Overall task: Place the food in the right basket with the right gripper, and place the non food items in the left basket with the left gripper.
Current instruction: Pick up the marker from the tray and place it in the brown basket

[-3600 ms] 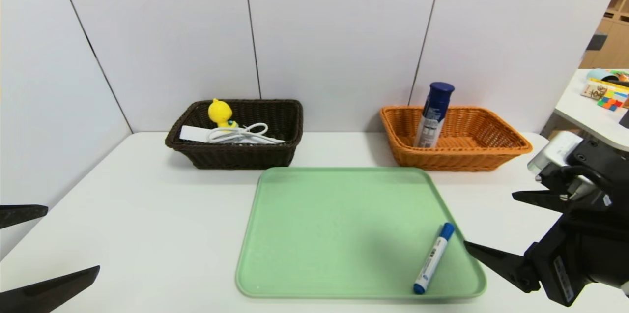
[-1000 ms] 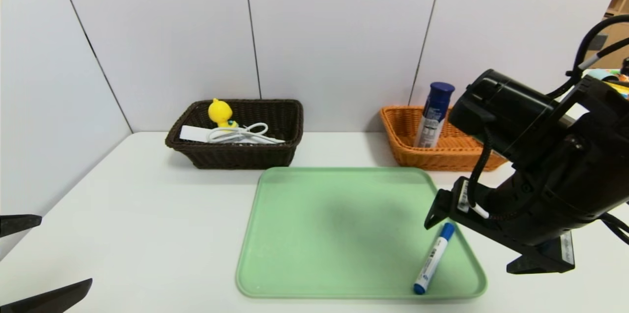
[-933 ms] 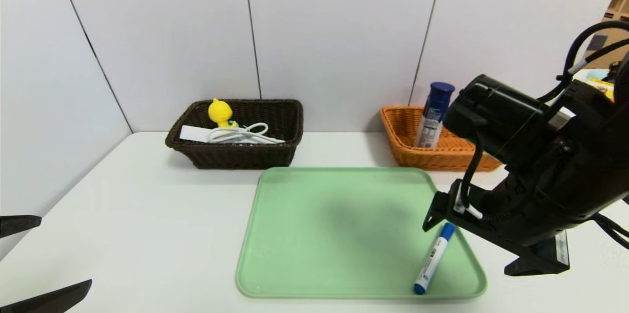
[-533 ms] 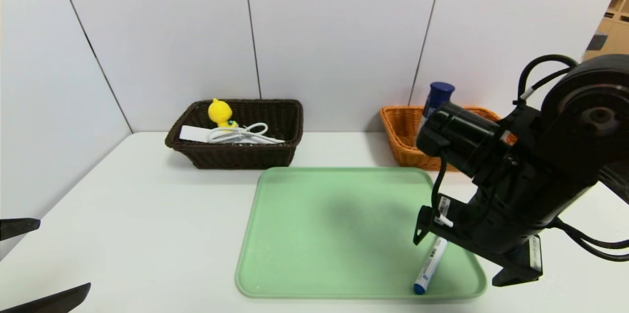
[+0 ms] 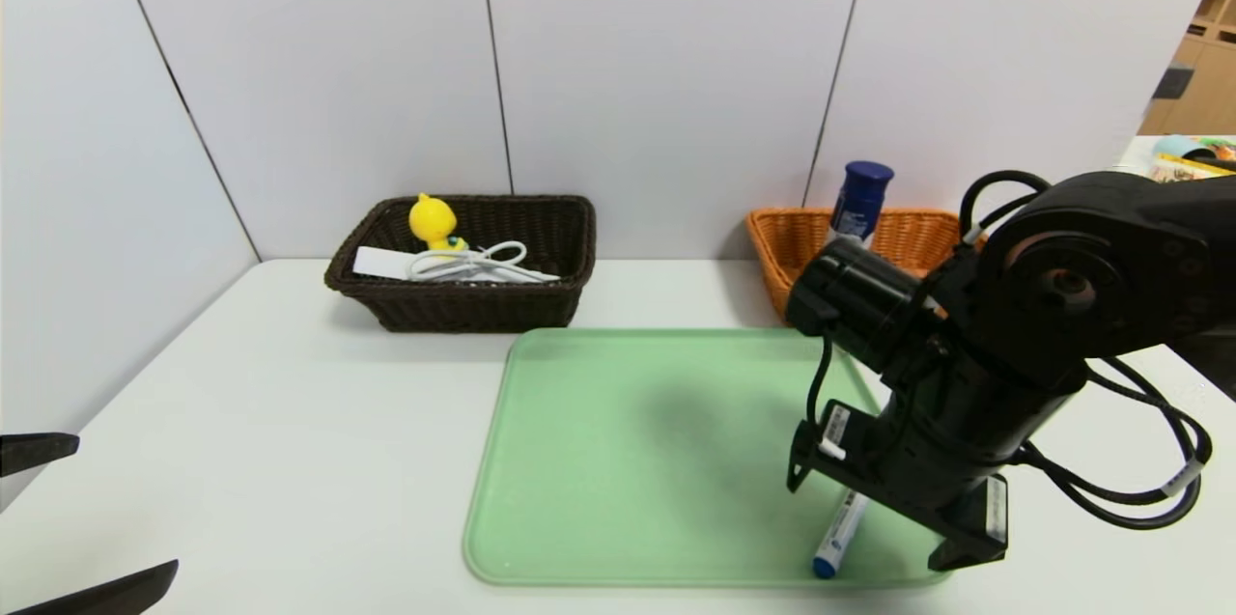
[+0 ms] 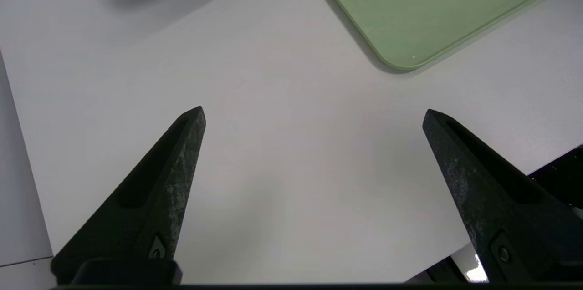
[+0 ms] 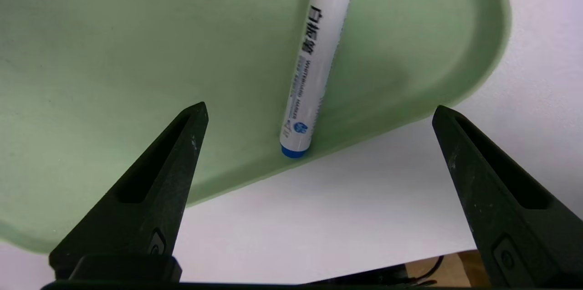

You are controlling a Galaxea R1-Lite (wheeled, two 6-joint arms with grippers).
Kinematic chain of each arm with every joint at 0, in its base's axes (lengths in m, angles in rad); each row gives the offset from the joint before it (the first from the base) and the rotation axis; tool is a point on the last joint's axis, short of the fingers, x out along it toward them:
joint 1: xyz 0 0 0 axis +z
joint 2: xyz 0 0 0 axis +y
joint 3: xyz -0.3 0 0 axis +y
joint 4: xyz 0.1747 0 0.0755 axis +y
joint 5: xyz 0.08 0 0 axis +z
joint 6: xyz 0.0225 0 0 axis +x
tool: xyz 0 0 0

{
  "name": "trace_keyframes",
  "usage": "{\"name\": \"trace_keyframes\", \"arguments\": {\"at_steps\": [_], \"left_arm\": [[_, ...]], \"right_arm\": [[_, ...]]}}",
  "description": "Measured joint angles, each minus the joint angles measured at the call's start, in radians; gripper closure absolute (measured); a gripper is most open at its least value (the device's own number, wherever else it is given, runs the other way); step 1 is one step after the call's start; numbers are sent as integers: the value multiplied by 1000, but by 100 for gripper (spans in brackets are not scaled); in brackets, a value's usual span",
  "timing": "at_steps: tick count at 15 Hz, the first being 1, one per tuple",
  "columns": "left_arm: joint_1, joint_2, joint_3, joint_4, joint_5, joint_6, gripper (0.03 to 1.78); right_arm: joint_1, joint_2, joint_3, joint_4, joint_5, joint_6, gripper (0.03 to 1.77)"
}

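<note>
Swung right claw [image 7: 321, 106], open and empty, over marker [image 7: 314, 53] by tray's [image 5: 676, 582] near-right corner; seems a job for right claw, with left parked open near bench's [image 5: 290, 451] near-left corner.

Reaches in from the right with the right arm [image 5: 1110, 248], bent at the black wrist [image 5: 951, 432]. Points the right claw [image 5: 864, 529] downward, spread wide. Holds the left claw [image 5: 126, 506] wide open, parked at lower left.

A green rectangular tray [image 5: 618, 422] lies flat on a white counter [image 5: 290, 461], with white wall panels [image 5: 666, 94] standing behind the tray and wooden shelving [image 5: 1197, 84] well off beyond it to the right.
</note>
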Motion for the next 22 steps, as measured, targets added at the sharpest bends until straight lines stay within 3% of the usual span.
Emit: {"name": "trace_keyframes", "arguments": {"at_steps": [21, 22], "left_arm": [[8, -6, 22, -2, 0, 3, 12], [8, -6, 23, -2, 0, 3, 12]], "right_arm": [[-21, 81, 31, -53, 26, -13, 10], [-21, 83, 34, -51, 26, -13, 26]]}}
